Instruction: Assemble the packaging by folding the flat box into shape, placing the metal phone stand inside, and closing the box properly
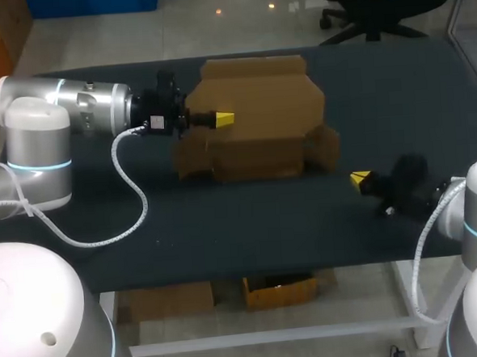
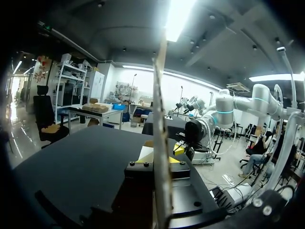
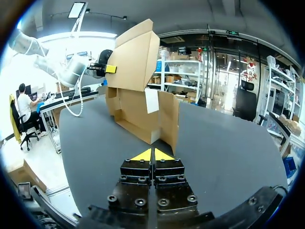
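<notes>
Your left hand (image 1: 223, 119) looks clamped on the raised panel of the cardboard box (image 1: 255, 125), at its 9 o'clock edge. Box stands half-folded toward 12 o'clock on the tabletop (image 1: 225, 224). Your right hand (image 1: 360, 179): fingers pressed together, holding nothing, 4 o'clock from the box

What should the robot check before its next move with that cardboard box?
1. Left gripper shut on the box at its raised panel: ok.
2. Right gripper shut, carrying nothing: ok.
3. Right gripper apart from the box: ok.
4. Box walls standing: ok.
5. Metal phone stand in sight: not ok, no view shows it.
6. Box interior empty: cannot tell.
</notes>
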`<act>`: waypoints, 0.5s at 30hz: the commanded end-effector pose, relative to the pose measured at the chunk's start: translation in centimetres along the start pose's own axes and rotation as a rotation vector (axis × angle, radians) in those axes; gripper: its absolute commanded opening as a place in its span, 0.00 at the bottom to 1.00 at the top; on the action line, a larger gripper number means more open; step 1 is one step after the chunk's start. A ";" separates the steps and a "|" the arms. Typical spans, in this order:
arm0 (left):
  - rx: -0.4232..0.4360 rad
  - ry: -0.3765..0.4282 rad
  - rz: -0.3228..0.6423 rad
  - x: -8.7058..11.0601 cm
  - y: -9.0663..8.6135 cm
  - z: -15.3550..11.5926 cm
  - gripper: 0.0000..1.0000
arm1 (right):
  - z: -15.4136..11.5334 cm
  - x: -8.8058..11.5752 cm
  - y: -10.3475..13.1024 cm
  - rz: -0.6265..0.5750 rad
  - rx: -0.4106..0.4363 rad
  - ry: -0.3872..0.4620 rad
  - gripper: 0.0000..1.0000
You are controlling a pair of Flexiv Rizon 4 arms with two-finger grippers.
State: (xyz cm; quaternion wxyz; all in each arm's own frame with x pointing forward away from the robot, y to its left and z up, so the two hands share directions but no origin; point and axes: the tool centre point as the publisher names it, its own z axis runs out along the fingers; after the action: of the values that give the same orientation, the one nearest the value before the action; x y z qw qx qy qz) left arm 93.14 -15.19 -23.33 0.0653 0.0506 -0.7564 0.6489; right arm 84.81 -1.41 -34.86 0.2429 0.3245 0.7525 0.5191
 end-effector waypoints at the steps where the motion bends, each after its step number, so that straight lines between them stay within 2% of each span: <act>1: -0.001 0.004 -0.001 -0.2 0.4 0.0 0.00 | -1.6 -1.2 -0.5 -0.018 0.001 0.229 0.02; 2: -0.001 0.004 -0.001 -0.2 0.4 0.0 0.00 | -1.8 -1.6 -0.6 -0.027 0.004 0.243 0.07; 3: -0.001 0.004 -0.001 -0.2 0.4 0.0 0.00 | -2.0 -2.0 -0.6 -0.033 0.009 0.249 0.18; 5: -0.001 0.004 -0.001 -0.2 0.4 0.0 0.00 | -2.3 -2.8 -0.6 -0.044 0.012 0.262 0.27; 11: -0.001 0.004 -0.001 -0.2 0.4 0.0 0.00 | -2.3 -4.2 -0.9 -0.096 0.042 0.282 0.40; 15: -0.001 0.004 -0.001 -0.2 0.4 0.0 0.00 | -1.9 -4.2 -1.0 -0.131 0.056 0.282 0.42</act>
State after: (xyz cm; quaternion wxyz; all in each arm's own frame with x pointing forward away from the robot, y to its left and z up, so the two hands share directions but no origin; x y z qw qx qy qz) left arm 93.14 -15.19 -23.33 0.0653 0.0506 -0.7564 0.6489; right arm 85.77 -5.99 -34.85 0.2095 0.2381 0.7985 0.5117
